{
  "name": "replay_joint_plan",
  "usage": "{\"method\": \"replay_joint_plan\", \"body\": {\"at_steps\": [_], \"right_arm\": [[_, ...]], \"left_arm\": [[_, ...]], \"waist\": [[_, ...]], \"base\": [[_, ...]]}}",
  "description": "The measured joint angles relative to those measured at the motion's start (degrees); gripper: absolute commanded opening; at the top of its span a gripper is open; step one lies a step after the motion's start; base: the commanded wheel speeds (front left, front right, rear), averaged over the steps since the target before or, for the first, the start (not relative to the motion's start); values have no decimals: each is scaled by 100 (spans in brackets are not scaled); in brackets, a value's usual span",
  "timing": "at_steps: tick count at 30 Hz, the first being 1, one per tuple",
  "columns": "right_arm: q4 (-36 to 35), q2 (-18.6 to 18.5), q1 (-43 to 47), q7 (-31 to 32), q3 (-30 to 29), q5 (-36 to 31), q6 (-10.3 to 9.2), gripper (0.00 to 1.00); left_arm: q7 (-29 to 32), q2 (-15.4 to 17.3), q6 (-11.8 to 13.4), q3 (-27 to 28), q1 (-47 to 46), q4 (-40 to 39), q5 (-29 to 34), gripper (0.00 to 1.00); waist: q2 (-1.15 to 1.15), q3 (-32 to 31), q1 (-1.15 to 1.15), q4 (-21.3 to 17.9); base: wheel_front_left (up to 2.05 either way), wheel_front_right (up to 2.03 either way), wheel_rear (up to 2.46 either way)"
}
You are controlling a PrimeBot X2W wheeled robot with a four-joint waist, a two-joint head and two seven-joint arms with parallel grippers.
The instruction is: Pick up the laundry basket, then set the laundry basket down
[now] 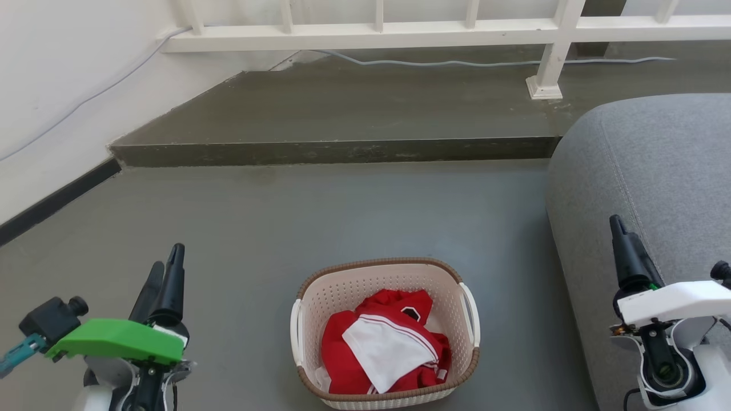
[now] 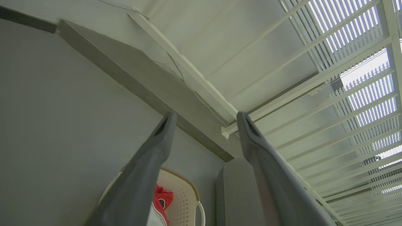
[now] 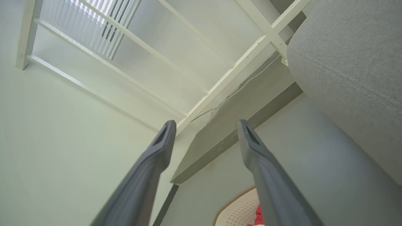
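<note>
The laundry basket (image 1: 342, 285) stands on the grey floor at the bottom centre, cream with a brown rim and white side handles, holding red and white clothes (image 1: 385, 348). My left gripper (image 1: 165, 264) is at the lower left, well left of the basket, fingers pointing up and apart, holding nothing. My right gripper (image 1: 618, 224) is at the lower right, beside the sofa, away from the basket. In the left wrist view the open left gripper (image 2: 205, 117) frames the step, with the basket (image 2: 183, 201) low between the fingers. The right wrist view shows the right gripper (image 3: 205, 125) open, a basket corner (image 3: 235, 212) at the bottom.
A grey sofa (image 1: 651, 188) fills the right side, close to the basket and my right arm. A raised step (image 1: 331, 151) crosses the floor ahead, with a white railing (image 1: 400, 31) and a cable beyond. A white wall with a dark skirting runs along the left.
</note>
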Motion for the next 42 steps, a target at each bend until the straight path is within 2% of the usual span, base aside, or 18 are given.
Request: {"method": "replay_joint_plan", "body": {"at_steps": [13, 21, 42], "right_arm": [[-43, -100, 0, -245, 424, -1438, -293, 100], [56, -119, 5, -403, 587, -2096, -443, 100], [134, -154, 5, -804, 1024, -3762, -604, 100]], "left_arm": [[-233, 120, 242, -427, -154, -151, 1314, 100], [-393, 185, 369, -734, -156, -177, 2015, 100], [-799, 286, 598, -1263, -161, -144, 3479, 100]], "waist": [[0, 39, 0, 18], [0, 20, 0, 18], [0, -9, 0, -32]], "base": [[0, 0, 0], [0, 0, 0], [0, 0, 0]]}}
